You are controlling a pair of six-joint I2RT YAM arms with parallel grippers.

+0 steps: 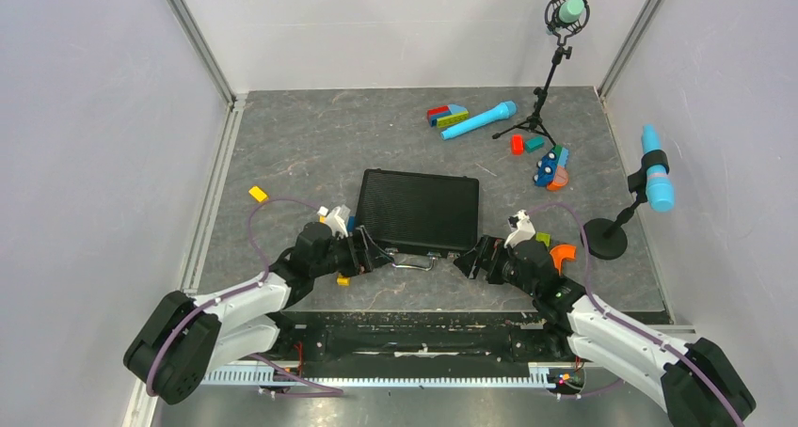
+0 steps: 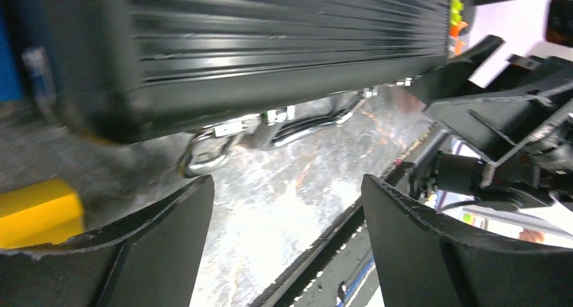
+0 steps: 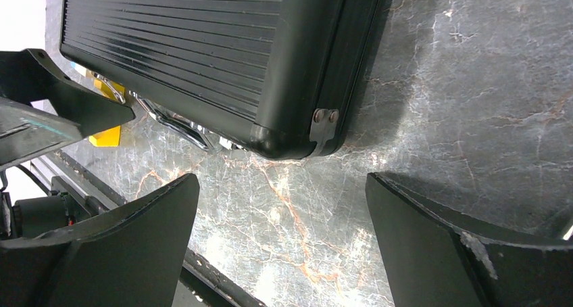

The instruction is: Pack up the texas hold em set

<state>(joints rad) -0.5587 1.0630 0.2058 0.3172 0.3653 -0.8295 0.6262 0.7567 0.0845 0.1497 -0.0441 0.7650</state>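
lying closed and flat on the grey surface point(image 1: 311, 145): black ribbed briefcase point(image 1: 419, 211), silver handle point(image 1: 414, 263) facing the arms. left end effector point(image 1: 367, 253) at its near-left corner, right end effector point(image 1: 468, 260) near-right; both spread, empty.

Closed black ribbed briefcase point(image 3: 203, 43) fills my upper left to centre, lying flat on the grey marbled table point(image 3: 473, 84), riveted corner bracket point(image 3: 324, 126) mid-frame. A silver handle point(image 3: 177, 126) runs along its lower-left edge, with a yellow block point(image 3: 105, 135) just past it. My right gripper point(image 3: 280, 185) has its fingers point(image 3: 128, 253) wide apart in the bottom corners, only table between them.
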